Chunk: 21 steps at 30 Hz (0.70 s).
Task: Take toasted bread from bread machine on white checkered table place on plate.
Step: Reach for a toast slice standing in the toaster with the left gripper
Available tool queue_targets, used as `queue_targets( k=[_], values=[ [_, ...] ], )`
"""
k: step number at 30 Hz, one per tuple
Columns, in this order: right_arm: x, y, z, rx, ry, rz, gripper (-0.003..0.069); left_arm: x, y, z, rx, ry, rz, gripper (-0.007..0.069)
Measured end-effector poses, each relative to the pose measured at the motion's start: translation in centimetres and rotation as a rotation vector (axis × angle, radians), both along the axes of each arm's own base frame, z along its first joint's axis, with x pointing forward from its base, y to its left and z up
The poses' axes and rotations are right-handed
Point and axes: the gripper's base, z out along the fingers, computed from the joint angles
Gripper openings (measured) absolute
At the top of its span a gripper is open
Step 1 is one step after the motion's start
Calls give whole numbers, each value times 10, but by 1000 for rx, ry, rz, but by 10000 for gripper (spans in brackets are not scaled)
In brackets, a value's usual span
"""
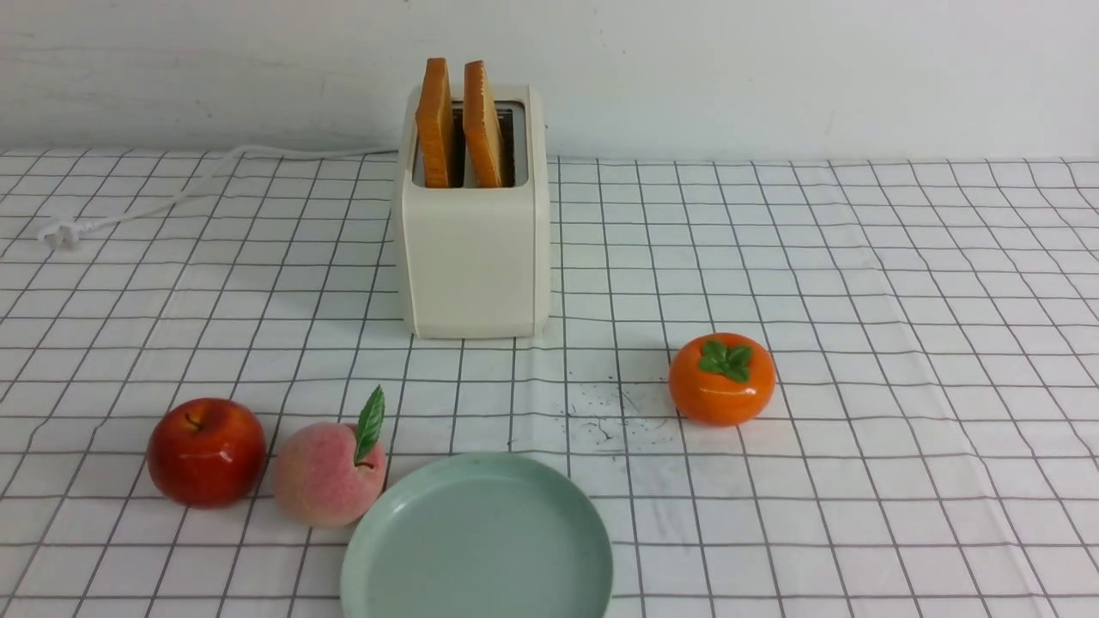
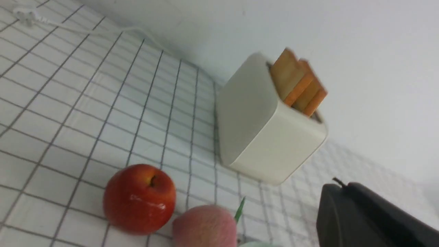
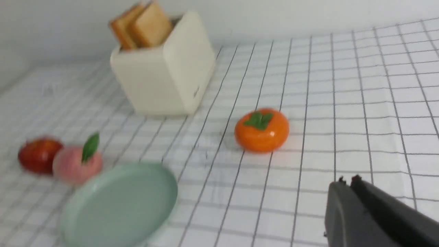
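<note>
You've got both toast slices [image 1: 436,124] upright in the bread machine [image 1: 472,257] slots, approx 12 o'clock from the plate [image 1: 481,549] on the checkered table [image 1: 901,300]. Peach [image 1: 326,472] sits just beside the plate at its 10, apple [image 1: 206,452] beyond at 9, persimmon [image 1: 721,379] at 2. L gripper [image 2: 337,183]: jaws together, gripping nothing. R gripper [image 3: 348,181]: also together, over bare cloth.
</note>
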Motion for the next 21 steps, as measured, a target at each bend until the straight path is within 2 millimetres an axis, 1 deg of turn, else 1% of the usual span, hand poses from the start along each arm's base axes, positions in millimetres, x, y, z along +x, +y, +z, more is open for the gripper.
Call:
queue_targets(
  k=[1, 2, 3, 5, 7, 8, 9, 10, 11, 12, 13, 14, 16, 18, 21],
  values=[
    [0, 0, 5, -23, 13, 16, 4, 2, 0, 1, 9, 9, -3, -13],
    [-1, 1, 21, -85, 46, 54, 1, 15, -2, 7, 76, 69, -28, -13],
    [3, 2, 31, -120, 76, 71, 1, 25, -3, 10, 115, 107, -44, -13],
    [7, 2, 52, -182, 77, 88, 1, 48, -5, 15, 170, 167, -73, -13],
    [11, 4, 66, -224, 65, 108, 1, 67, -7, 17, 196, 198, -99, -13],
    [11, 4, 74, -236, 43, 122, 1, 80, -9, 18, 197, 218, -114, -13],
    [12, 5, 76, -239, 42, 126, 1, 80, -9, 20, 197, 212, -116, -13],
    [11, 6, 83, -246, 20, 142, 1, 90, -11, 21, 202, 226, -132, -13],
    [9, 7, 93, -247, -17, 173, 1, 106, -13, 22, 220, 241, -160, -13],
    [5, 8, 100, -241, -43, 194, 1, 114, -16, 23, 232, 246, -183, -13],
    [5, 9, 101, -242, -48, 199, 1, 117, -17, 24, 234, 246, -193, -13],
    [1, 10, 106, -239, -69, 223, 1, 128, -23, 24, 259, 252, -239, -13],
    [-3, 11, 109, -231, -73, 251, 3, 135, -33, 28, 295, 242, -305, -13],
    [-4, 12, 109, -232, -68, 262, 3, 138, -44, 29, 310, 236, -354, -13],
    [-5, 12, 108, -236, -59, 268, 5, 140, -50, 28, 323, 231, -383, -13]
  ],
)
